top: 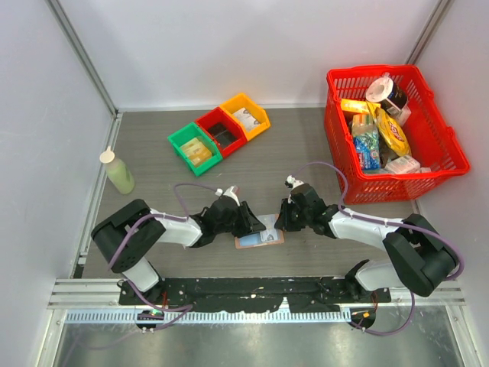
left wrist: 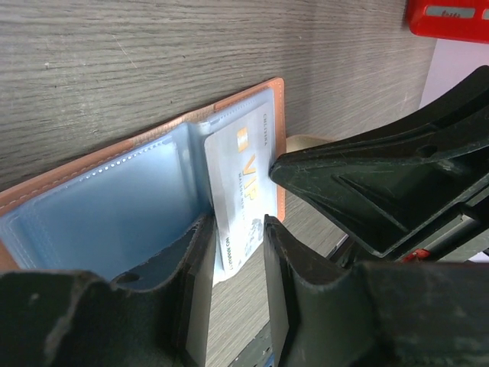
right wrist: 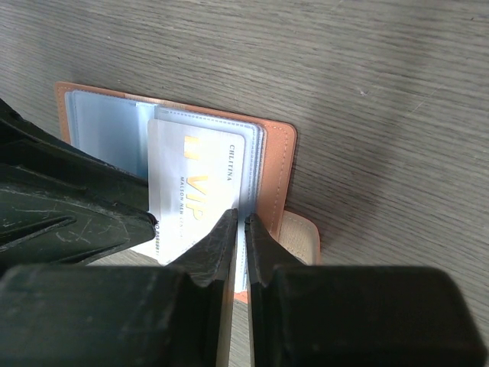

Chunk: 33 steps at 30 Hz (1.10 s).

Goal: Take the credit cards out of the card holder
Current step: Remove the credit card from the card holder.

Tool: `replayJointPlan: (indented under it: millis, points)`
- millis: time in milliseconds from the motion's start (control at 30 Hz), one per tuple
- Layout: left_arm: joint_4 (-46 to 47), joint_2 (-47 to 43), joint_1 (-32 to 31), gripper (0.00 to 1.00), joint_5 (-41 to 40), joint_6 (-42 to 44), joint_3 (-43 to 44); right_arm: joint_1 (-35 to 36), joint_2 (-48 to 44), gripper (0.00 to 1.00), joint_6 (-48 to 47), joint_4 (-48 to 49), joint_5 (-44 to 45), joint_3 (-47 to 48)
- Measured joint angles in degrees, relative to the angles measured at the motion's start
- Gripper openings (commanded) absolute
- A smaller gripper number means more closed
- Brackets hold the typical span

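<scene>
Lying open: card holder (top: 258, 239) | grey wood-grain table (top: 290, 149) | white walls (top: 229, 46)

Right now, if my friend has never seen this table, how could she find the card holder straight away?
Start at the grey table's near edge, where the left gripper and right gripper almost meet. The card holder lies open and flat there, under their tips. It is the only tan-pink thing with pale blue clear pockets, and a white VIP card pokes out.
</scene>
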Motion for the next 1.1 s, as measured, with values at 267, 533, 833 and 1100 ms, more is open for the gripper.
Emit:
replayJointPlan:
  millis: [267, 533, 833, 1100]
  points:
    - [2.64, 1.38, 0.37, 0.08, 0.42, -1.38, -1.27, 0.0, 0.0, 0.13, 0.0, 0.04, 0.0, -0.02]
    - [6.43, 1.36, 0.37, 0.0, -0.57, -2.93, -3.85, -0.48, 0.68, 0.1, 0.26, 0.63, -0.7, -0.07]
    - [6.86, -0.24, 0.37, 0.0, -1.7, -4.0, -5.75, -1.49, 2.05, 0.07, 1.38, 2.64, -2.4, -0.04]
    - [5.03, -2.32, 0.37, 0.0, -2.43, -4.35, -6.62, -2.27, 2.29, 0.06, 1.73, 2.73, -3.23, -0.04]
